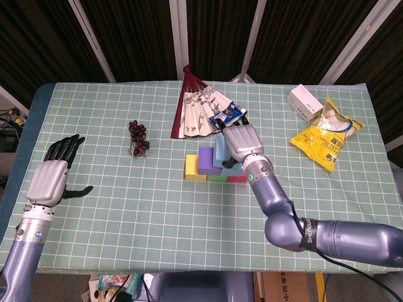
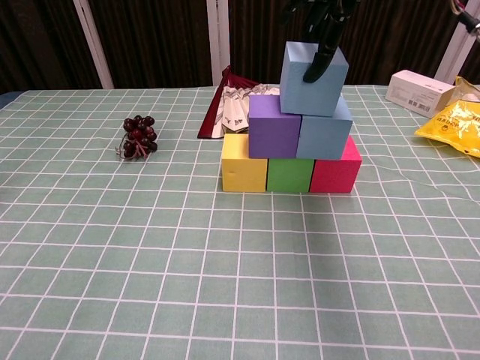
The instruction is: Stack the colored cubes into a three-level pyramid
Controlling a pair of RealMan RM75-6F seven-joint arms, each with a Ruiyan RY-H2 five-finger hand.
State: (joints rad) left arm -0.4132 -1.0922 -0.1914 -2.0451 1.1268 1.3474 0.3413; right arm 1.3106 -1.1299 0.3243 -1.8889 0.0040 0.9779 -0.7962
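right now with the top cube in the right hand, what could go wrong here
The top blue cube sits tilted and off toward the right over the second level; released like this it may slide off. The right hand pushing down or sideways could also shift the purple cube and the lower blue cube, toppling the pyramid.

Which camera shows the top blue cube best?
The chest view: the top blue cube shows its whole front, with the right hand gripping it. In the head view that hand covers most of the cube.
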